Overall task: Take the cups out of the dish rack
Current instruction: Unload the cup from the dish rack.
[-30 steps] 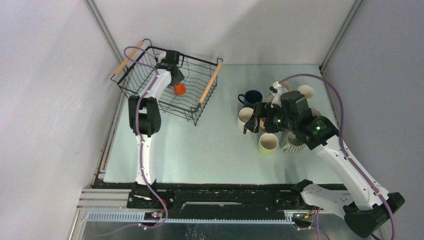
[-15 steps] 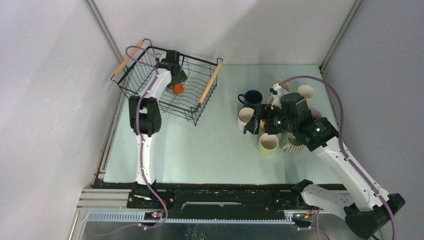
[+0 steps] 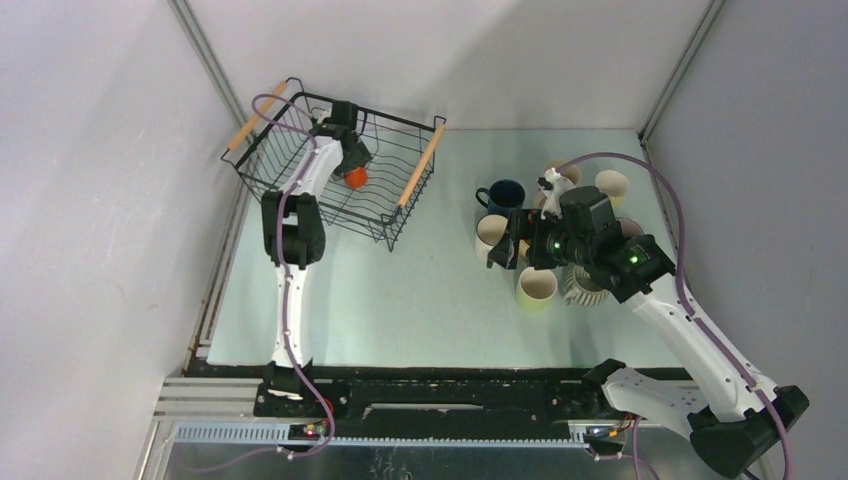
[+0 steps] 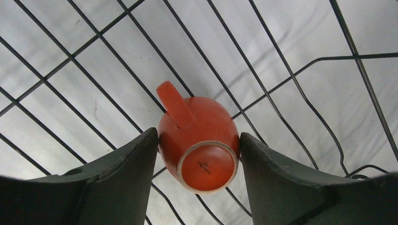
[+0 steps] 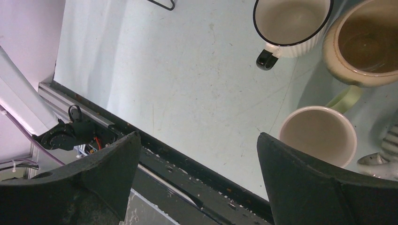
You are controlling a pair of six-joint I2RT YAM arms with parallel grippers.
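Note:
An orange cup [image 4: 199,140] lies on its side on the floor of the black wire dish rack [image 3: 420,165], base towards the left wrist camera and handle pointing up. My left gripper [image 4: 198,136] reaches down into the rack, one finger touching each side of this cup [image 3: 354,177]. Several other cups stand upright on the table to the right, among them a navy one [image 3: 503,195], a cream one [image 3: 490,232] and a pale yellow-green one [image 3: 537,285]. My right gripper [image 3: 505,245] hovers over their left edge, open and empty [image 5: 197,136].
A ribbed cup [image 3: 585,285] and more cups [image 3: 612,185] sit under and behind the right arm. The right wrist view shows a black-rimmed white cup [image 5: 292,21] and a cup with a pale green handle [image 5: 319,136]. The table's black front rail [image 5: 187,164] runs below.
My left gripper has settled lower in the rack, its fingers now on both sides of the orange cup, which shifted slightly left. The right arm barely moved.

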